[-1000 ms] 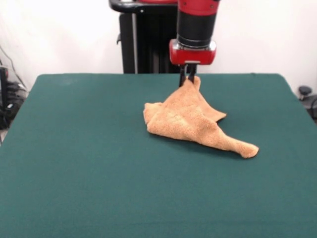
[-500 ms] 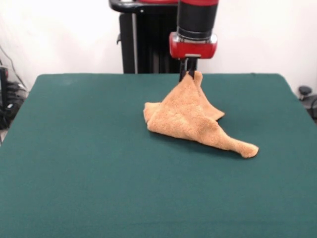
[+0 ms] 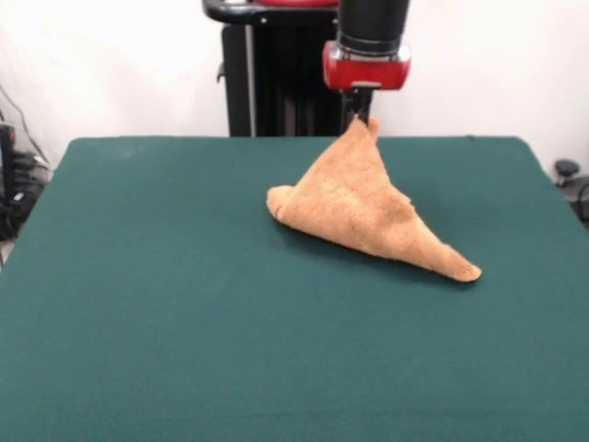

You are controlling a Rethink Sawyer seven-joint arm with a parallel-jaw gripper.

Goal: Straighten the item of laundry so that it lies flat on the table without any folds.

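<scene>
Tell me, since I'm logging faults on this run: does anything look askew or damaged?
No damage shows. The towel is far from flat: the gripper pinches one corner and holds it up as a tent, its lower edges resting on the table.

nubby terry towel (image 3: 363,207), matt felt table (image 3: 184,304)

The arm (image 3: 373,23) shows a black cylindrical segment that ends in a glossy red collar with rounded corners and a thin pale seam along its bottom edge. Below the collar hangs the claw (image 3: 360,115), narrow and black. Behind stands the pedestal (image 3: 271,69), a black column with a grey vertical strip.
</scene>
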